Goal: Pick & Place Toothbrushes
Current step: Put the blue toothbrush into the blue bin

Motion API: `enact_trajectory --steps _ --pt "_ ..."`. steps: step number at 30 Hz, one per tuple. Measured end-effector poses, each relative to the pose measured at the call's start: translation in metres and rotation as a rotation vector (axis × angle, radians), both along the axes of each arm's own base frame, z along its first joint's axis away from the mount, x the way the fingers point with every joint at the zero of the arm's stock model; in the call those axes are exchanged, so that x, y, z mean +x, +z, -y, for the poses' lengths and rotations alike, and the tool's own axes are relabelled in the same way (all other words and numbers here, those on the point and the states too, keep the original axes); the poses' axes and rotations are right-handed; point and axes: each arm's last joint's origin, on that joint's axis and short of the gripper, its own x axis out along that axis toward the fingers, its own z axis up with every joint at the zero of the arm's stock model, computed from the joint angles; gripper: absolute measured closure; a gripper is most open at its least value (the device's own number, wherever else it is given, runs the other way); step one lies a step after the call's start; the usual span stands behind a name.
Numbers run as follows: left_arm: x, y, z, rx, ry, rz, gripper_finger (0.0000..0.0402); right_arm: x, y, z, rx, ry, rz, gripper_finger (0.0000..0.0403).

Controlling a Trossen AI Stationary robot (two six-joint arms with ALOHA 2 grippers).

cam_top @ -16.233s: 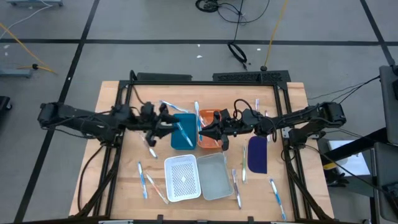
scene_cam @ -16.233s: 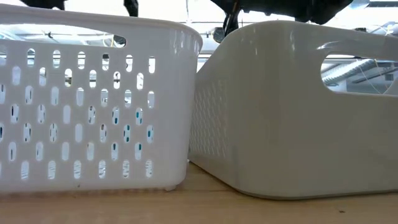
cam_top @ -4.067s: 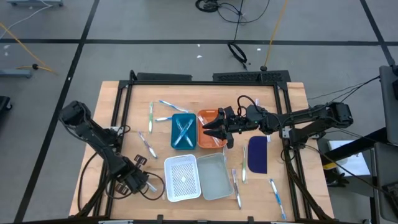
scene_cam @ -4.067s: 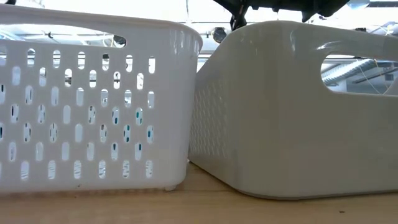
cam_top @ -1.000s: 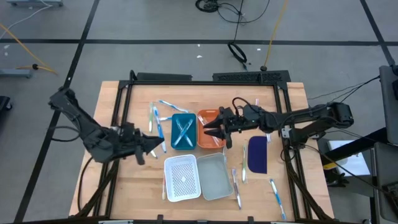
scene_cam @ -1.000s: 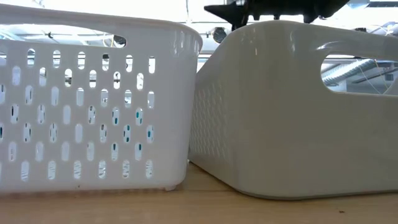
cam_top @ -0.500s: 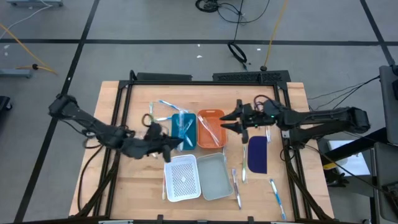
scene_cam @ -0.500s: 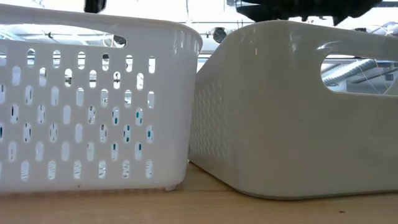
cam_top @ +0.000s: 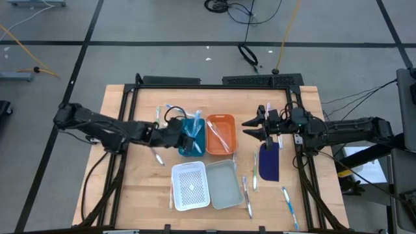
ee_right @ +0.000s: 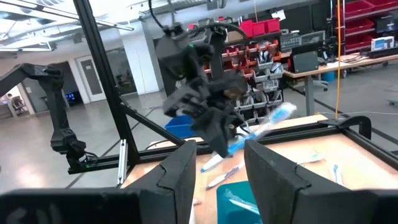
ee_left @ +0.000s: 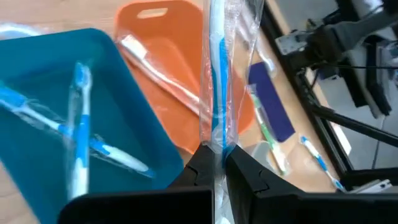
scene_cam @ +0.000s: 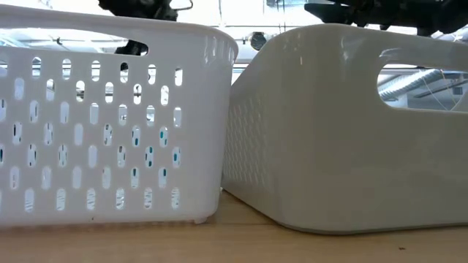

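Note:
My left gripper [cam_top: 189, 132] is shut on a blue toothbrush in clear wrap [ee_left: 216, 74] above the blue tray [cam_top: 191, 148], which has two toothbrushes lying crossed in it [ee_left: 78, 140]. The orange tray [cam_top: 221, 146] beside it holds one whitish toothbrush [ee_left: 158, 68]. My right gripper [cam_top: 247, 130] hangs open and holds nothing, between the orange tray and the dark blue pad [cam_top: 268, 162]. Its wrist view shows the left gripper with the held toothbrush [ee_right: 264, 130]. Loose toothbrushes lie flat on the table [cam_top: 158, 118] [cam_top: 246, 190] [cam_top: 288, 200]. My left gripper pinches the wrapped toothbrush near one end [ee_left: 216, 148] between its two fingers [ee_left: 245, 169]. The fingers come from the table's left, and the brush runs straight on beyond them. It is lifted clear, sticking out over the blue and orange trays.
A white perforated basket [cam_top: 190, 187] and a plain pale basket [cam_top: 225, 184] stand side by side near the front edge and fill the low view [scene_cam: 110, 124] [scene_cam: 344, 131]. A black frame [cam_top: 214, 82] runs round the table's far edge and sides.
My left gripper, shut on the wrapped toothbrush, has swung from the table's near left toward the far right and now hangs over the blue tray. My right gripper has drawn back from over the orange tray toward the table's right edge, its jaws wider open than before.

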Motion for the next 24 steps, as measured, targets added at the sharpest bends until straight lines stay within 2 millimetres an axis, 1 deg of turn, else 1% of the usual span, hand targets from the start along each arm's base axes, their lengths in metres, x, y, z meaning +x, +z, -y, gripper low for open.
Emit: enact_trajectory --steps 5,12,15,19,24 --pt "-0.004 -0.009 -0.020 -0.028 -0.004 -0.121 0.0397 0.000 0.000 0.000 0.000 -0.001 0.005 0.0275" --pt "0.010 -0.030 -0.038 -0.022 -0.110 -0.225 0.0397 0.000 0.000 0.000 0.018 0.001 0.003 0.0275" --pt "0.012 -0.042 -0.044 -0.027 -0.136 -0.301 0.0397 0.000 0.000 0.000 0.019 0.000 0.003 0.0275" --pt "0.009 -0.048 -0.049 -0.036 -0.166 -0.360 0.0397 0.000 0.001 0.000 0.019 -0.006 0.007 0.0275" --pt "0.011 -0.049 -0.053 -0.022 -0.177 -0.359 0.0397 0.000 0.001 0.001 0.024 -0.028 0.008 0.0275"
